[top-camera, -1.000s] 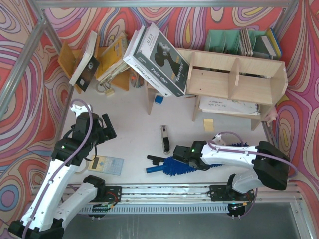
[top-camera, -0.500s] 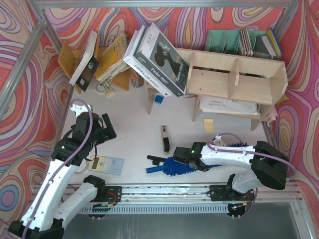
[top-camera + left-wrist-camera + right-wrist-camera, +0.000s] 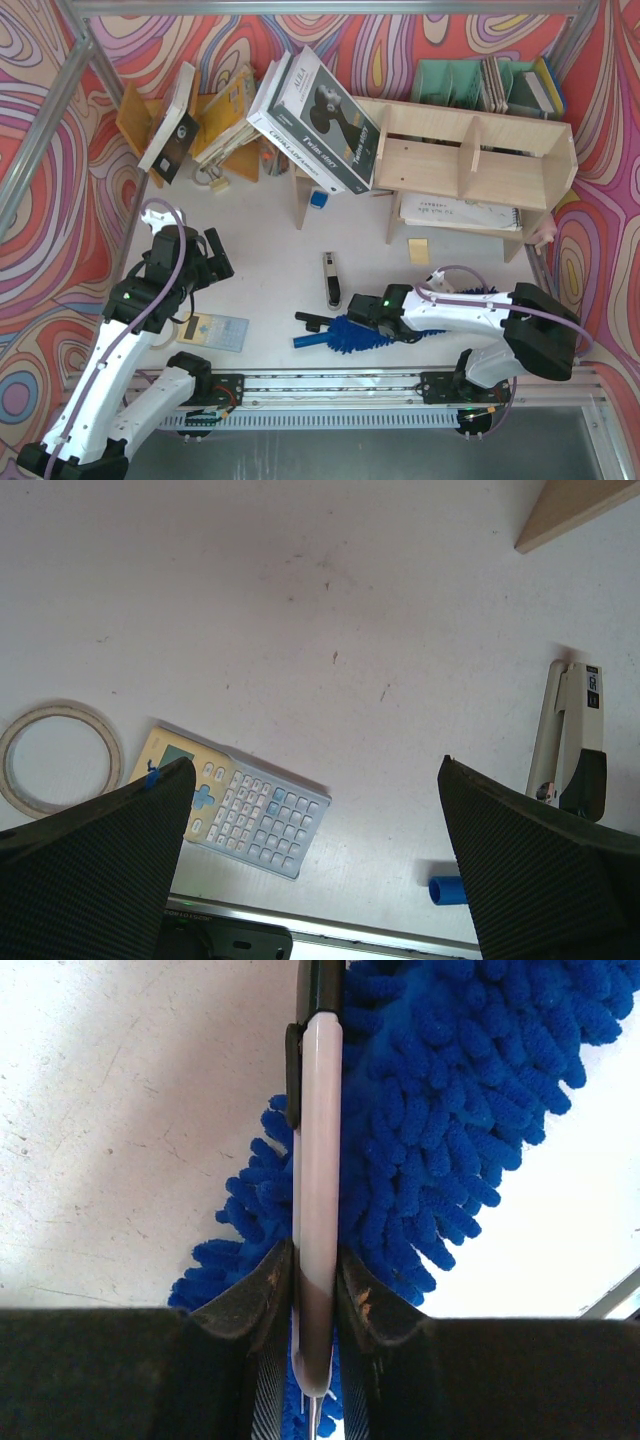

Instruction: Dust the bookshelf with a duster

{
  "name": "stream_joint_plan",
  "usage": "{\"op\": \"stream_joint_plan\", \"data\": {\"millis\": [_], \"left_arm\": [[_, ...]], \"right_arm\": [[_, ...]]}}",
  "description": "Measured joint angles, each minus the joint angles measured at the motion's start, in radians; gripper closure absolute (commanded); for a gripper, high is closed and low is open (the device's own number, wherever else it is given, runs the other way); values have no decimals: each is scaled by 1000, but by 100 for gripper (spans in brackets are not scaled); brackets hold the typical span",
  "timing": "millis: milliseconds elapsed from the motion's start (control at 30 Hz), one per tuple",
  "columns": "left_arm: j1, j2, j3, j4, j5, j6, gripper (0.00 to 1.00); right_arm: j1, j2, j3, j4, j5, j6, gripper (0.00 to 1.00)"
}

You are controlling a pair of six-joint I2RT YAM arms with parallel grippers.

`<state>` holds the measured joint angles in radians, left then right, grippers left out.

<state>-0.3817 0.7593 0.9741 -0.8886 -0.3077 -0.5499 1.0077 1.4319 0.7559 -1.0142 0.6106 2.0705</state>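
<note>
Near the table's [image 3: 262,262] front edge, the right hand [image 3: 315,1262] is pinching a white pen [image 3: 319,1150] lying across the duster [image 3: 450,1110], while the left hand [image 3: 315,770] is hovering spread wide.

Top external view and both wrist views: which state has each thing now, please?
left pincer: open, empty.
right pincer: shut on the white pen.
white pen: clamped, lying over the duster.
duster: lying flat, not gripped.
stapler: closed, lying flat.
bookshelf: upright.
</note>
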Motion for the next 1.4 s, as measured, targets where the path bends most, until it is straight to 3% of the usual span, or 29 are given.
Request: {"op": "stream_joint_plan", "data": {"millis": [933, 1400], "left_arm": [[0, 0, 0, 0, 0, 0, 2], [0, 0, 0, 0, -1, 0, 2]], "right_arm": [[0, -58, 81, -61, 142, 0, 78], [-39, 21, 158, 97, 177, -72, 77]]}}
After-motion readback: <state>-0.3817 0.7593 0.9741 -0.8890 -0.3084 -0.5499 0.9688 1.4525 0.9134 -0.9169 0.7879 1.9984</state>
